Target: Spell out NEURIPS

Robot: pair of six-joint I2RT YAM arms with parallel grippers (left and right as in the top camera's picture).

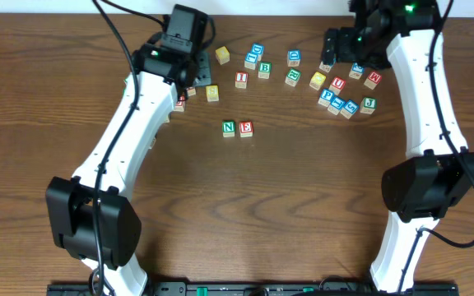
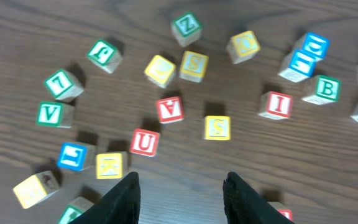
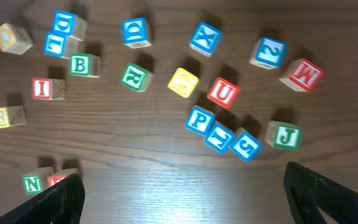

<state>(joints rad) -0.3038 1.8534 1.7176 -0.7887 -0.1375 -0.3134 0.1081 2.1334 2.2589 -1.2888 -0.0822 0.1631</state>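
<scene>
The green N [image 1: 229, 127] and red E [image 1: 246, 128] sat side by side with a small gap, with bare table [image 1: 303, 205] in front of them. The left gripper [image 2: 182, 179] hung part-open and empty near a red U [image 2: 145, 142]; the right gripper [image 3: 182, 177] gaped wide, empty.

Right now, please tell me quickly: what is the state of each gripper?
Left gripper: open, holding nothing.
Right gripper: open wide, holding nothing.

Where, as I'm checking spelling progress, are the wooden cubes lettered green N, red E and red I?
Green N wooden cube [image 1: 229, 128]: overhead view, top face.
Red E wooden cube [image 1: 246, 128]: overhead view, top face.
Red I wooden cube [image 3: 43, 88]: right wrist view, lettered face.
</scene>
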